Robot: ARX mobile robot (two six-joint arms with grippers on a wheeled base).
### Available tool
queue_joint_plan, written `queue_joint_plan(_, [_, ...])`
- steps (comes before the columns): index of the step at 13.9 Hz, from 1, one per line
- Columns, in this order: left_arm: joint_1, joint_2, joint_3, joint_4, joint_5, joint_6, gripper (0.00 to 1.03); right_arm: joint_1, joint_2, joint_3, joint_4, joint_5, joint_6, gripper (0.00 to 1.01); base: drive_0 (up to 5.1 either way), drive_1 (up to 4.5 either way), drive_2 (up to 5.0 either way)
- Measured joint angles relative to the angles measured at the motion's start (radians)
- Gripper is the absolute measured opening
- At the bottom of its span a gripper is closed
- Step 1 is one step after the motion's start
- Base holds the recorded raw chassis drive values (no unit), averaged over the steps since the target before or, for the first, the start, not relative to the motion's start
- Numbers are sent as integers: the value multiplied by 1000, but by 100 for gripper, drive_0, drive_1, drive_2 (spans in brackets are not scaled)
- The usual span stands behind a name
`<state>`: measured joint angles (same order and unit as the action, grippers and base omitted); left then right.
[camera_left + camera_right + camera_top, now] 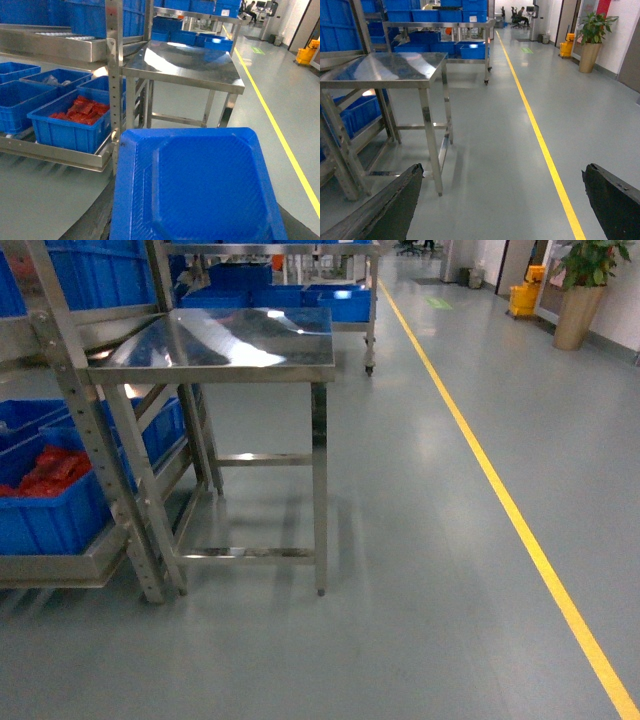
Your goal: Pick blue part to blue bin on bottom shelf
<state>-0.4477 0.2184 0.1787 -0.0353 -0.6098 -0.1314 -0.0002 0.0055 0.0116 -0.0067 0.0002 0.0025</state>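
Head view, from left edge to right:
- The rack (pixel 90 430) fills the left edge. On its bottom shelf (pixel 60 568) stands a blue bin (pixel 50 520) already holding red parts (pixel 55 468). If that bin is mistaken for the target, blue would end up mixed with red.
- The table (pixel 230 340) sits just beside the rack at centre. Its corner and legs crowd the way in, so an arm swinging low could clip them.
- Neither arm shows in this view, so the head camera gives no check on any reach.

Left wrist view:
- Several more bins sit at middle left, one of them bare (pixel 17 102). I cannot tell which one is meant.
- The upright post (pixel 116 75) stands between the camera and the shelf. A wide load could catch on it or on the shelf lip (pixel 55 152).
- The blue part (pixel 200 185), a broad moulded panel, covers the lower half of the frame, close under the camera and well short of the shelf.
- The panel hides the left gripper, so I cannot tell its grip. A poor hold on so broad a piece could let it tilt or slip on the way.

Right wrist view:
- The right gripper (pixel 502 172) is spread wide with nothing between its fingers (pixel 395 200). It points down the aisle, away from the rack.
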Motion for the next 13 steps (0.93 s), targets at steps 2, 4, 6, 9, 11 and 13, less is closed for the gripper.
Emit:
queue_joint_plan(2, [0, 0, 0, 1, 0, 0, 43, 0, 0, 0, 1, 0, 0, 98, -3, 415, -421])
queue_joint_plan(4, [0, 0, 0, 2, 0, 0, 43, 0, 0, 0, 3, 0, 0, 98, 1, 419, -417])
queue_joint_plan(6, [0, 0, 0, 0, 0, 0, 43, 0, 0, 0, 2, 0, 0, 98, 0, 419, -418])
queue_joint_plan(9, [0, 1, 0, -3, 0, 0, 43, 0, 0, 0, 0, 0, 0, 98, -2, 416, -420])
queue_joint_plan(11, [0, 0, 0, -3, -1, 0, 43, 0, 0, 0, 1, 0, 0, 98, 1, 419, -418])
queue_joint_plan(13, [0, -2, 0, 2, 0, 0, 43, 0, 0, 0, 4, 0, 0, 98, 4, 422, -414])
